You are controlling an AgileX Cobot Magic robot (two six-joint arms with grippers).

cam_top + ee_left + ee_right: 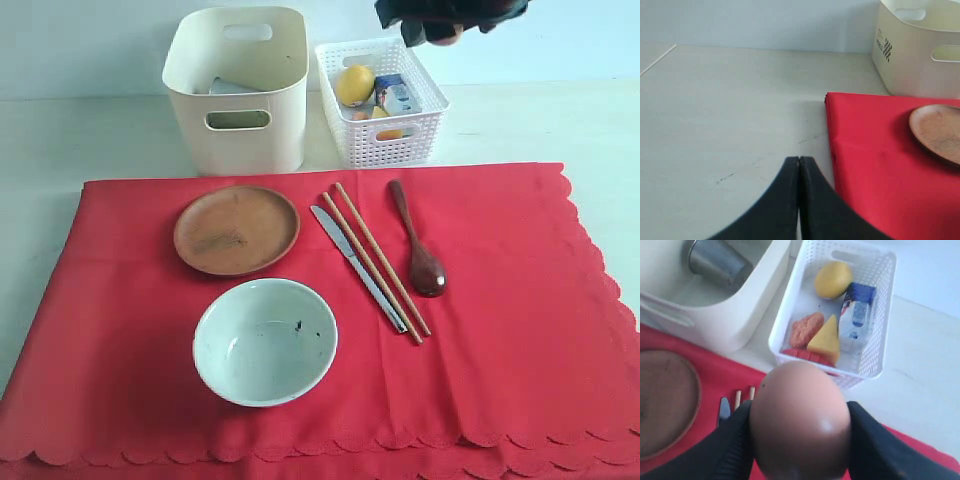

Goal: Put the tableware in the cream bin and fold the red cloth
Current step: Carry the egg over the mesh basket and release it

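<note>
The left gripper (799,162) hangs over the bare table (730,100) just off the left edge of the red cloth (130,300), its fingers pressed together on nothing. Behind the cloth stands the cream bin (240,135), and the right wrist view shows the steel cup (715,260) already inside it; that looks like the only piece of tableware put away.

The rest lies on the cloth. The brown plate (237,229) sits nearest the bin, with the pale bowl (265,340) in front of it. To their right the knife (335,233) and the chopsticks (382,260) lie side by side and touching, with the dark spoon (410,230) just beside them.

Right of the bin is the white basket (385,145), holding a lemon (354,84), a milk carton (392,95) and a few other food pieces. Above it the right gripper (440,25) is clamped on a smooth brown thing, probably an egg (800,415), though it fills the wrist view too closely to be sure. It is not tableware, so it seems meant for the basket.

So five pieces have yet to go into the bin, and the cloth lies spread flat, so folding can only begin once it is cleared
</note>
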